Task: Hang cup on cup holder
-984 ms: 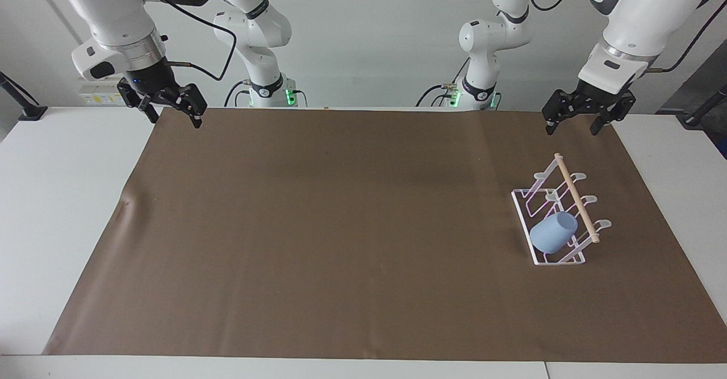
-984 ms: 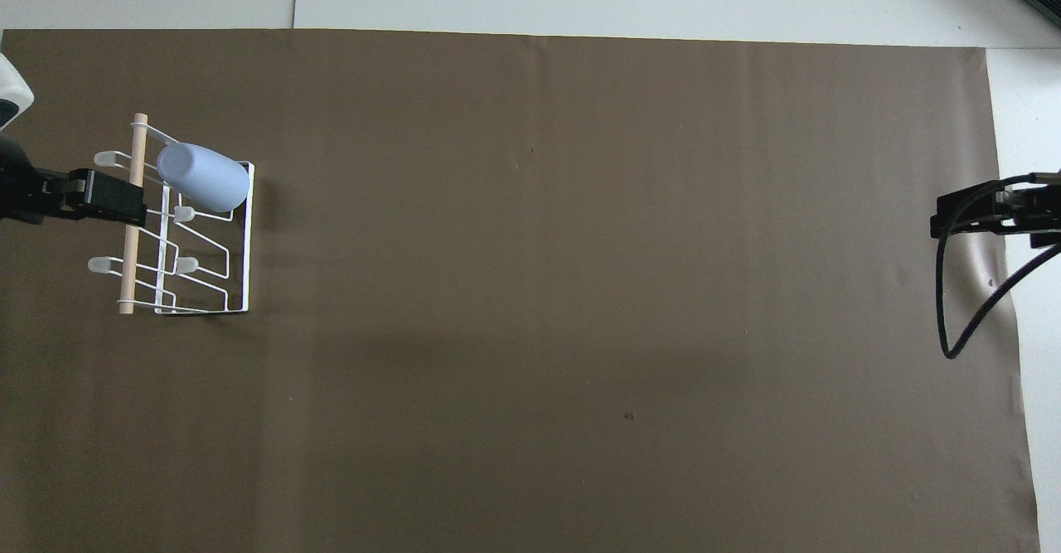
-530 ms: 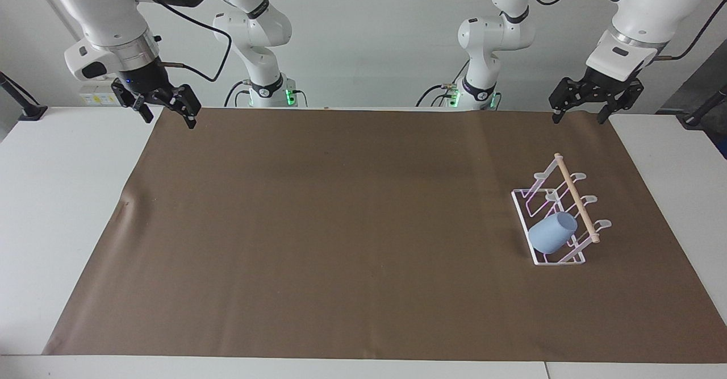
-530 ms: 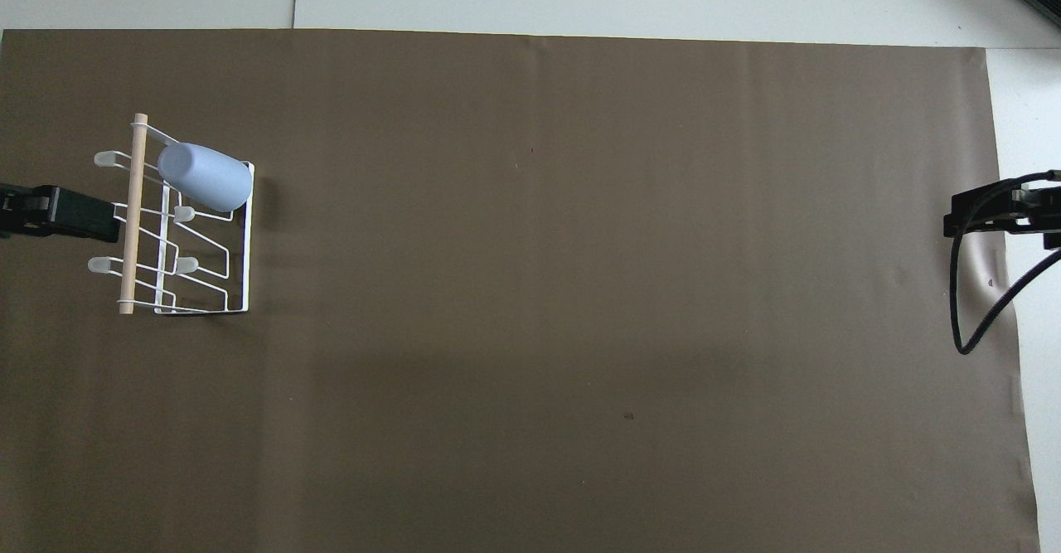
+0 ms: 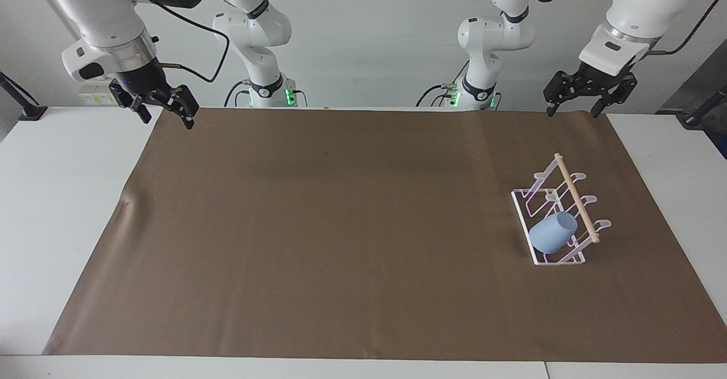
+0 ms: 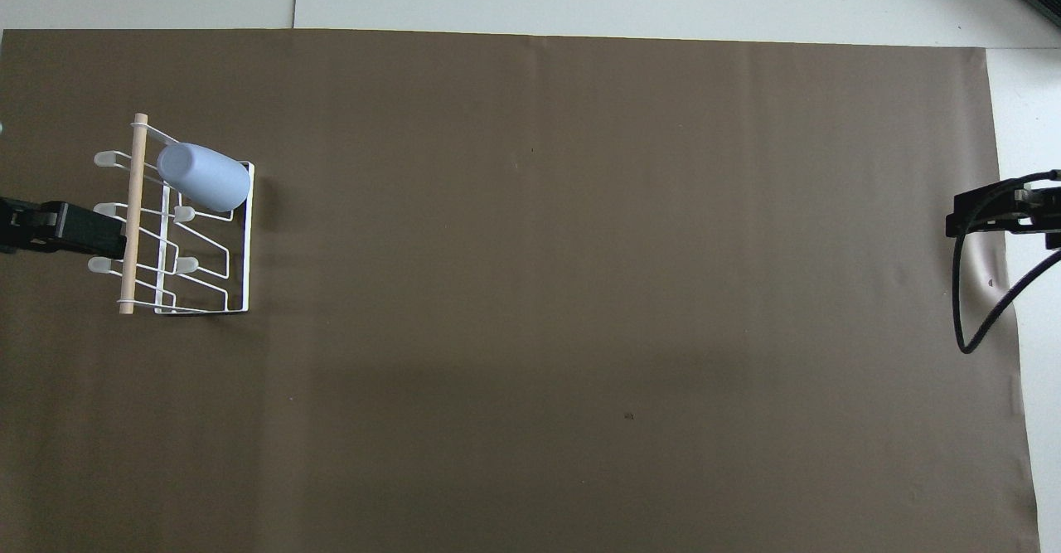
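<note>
Looking at this, I'd say the job is basically done. The cup sits tilted on one of the slanted wire loops of the cup holder, at the holder's end farthest from the robots, toward the left arm's end of the table. Nothing touches it. The left gripper hangs empty with fingers spread wide over the left arm's end of the brown mat, high up beside the holder. The right gripper hangs over the mat's other end, fingers wide, holding nothing. As far as I can judge, nothing's left except parking the arms.
</note>
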Available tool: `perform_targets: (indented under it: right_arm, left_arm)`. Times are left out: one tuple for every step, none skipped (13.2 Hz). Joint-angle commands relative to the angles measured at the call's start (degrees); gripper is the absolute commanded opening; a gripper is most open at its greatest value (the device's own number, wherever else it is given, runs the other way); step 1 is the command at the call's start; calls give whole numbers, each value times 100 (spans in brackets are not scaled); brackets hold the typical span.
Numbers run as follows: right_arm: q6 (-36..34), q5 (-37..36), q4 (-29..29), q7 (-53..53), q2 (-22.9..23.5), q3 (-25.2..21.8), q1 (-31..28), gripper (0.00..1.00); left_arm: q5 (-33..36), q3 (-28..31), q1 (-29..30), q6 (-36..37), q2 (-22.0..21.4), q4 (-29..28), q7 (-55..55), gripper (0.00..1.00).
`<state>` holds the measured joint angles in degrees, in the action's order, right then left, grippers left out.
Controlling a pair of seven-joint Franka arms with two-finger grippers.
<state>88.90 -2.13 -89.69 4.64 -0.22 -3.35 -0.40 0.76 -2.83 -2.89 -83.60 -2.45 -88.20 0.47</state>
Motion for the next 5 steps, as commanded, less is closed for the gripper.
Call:
perform_targets:
  right_arm:
    - [5, 98, 57, -103, 4, 45, -40, 100]
    - [-4, 98, 57, -94, 4, 45, -40, 100]
    - [-4, 90, 57, -94, 4, 45, -48, 100]
    - [-4, 89, 57, -94, 4, 45, -48, 100]
    - [5, 89, 57, -94, 4, 45, -48, 100]
  left_arm:
    - [-312, 449, -238, 98, -124, -83, 67, 100]
    - [-340, 590, -308, 90, -124, -83, 76, 100]
    - [-331, 591, -318, 81, -116, -74, 84, 100]
    - [-340, 574, -257, 72, -90, -83, 93, 100]
    - [-340, 530, -161, 72, -89, -92, 93, 100]
